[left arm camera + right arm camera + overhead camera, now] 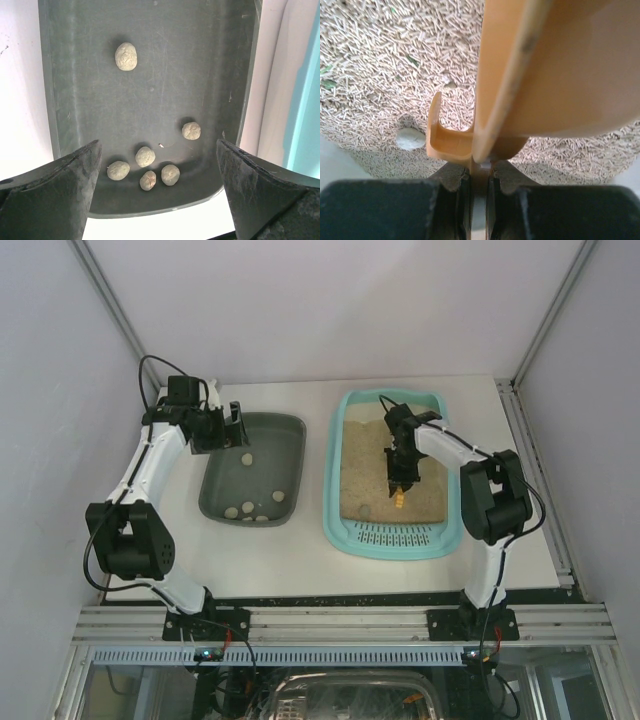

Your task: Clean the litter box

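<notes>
The right pincer is clamped on the thin edge of an orange scoop, which fills the upper right. Beneath lies beige pellet litter, with one pale round lump resting just left of the scoop.

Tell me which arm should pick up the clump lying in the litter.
Right. The right gripper is shut on the orange scoop over the litter box, with the clump close beside the scoop. The left gripper hangs open and empty over the grey tray.
</notes>
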### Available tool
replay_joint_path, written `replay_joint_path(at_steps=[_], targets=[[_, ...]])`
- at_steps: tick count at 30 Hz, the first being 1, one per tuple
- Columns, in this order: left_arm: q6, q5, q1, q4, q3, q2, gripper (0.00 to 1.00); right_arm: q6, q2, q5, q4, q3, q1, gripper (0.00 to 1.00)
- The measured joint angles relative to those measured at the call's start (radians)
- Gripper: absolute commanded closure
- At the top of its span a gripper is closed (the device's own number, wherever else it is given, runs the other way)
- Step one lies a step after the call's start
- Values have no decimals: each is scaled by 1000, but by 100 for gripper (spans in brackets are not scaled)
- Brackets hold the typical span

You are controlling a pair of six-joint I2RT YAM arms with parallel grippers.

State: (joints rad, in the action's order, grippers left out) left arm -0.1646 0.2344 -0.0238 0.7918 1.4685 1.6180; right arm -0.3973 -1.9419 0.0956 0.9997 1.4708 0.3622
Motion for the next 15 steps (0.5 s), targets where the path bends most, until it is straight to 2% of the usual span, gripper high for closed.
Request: replay_joint_path(at_steps=[8,15], targets=[[20,-44,-10,-6,0,-5,0,17,-37,13,-97,0,-7,100],[45,-80,-17,-45,22,-27,0,-5,-47,137,-190,-11,-5,100]])
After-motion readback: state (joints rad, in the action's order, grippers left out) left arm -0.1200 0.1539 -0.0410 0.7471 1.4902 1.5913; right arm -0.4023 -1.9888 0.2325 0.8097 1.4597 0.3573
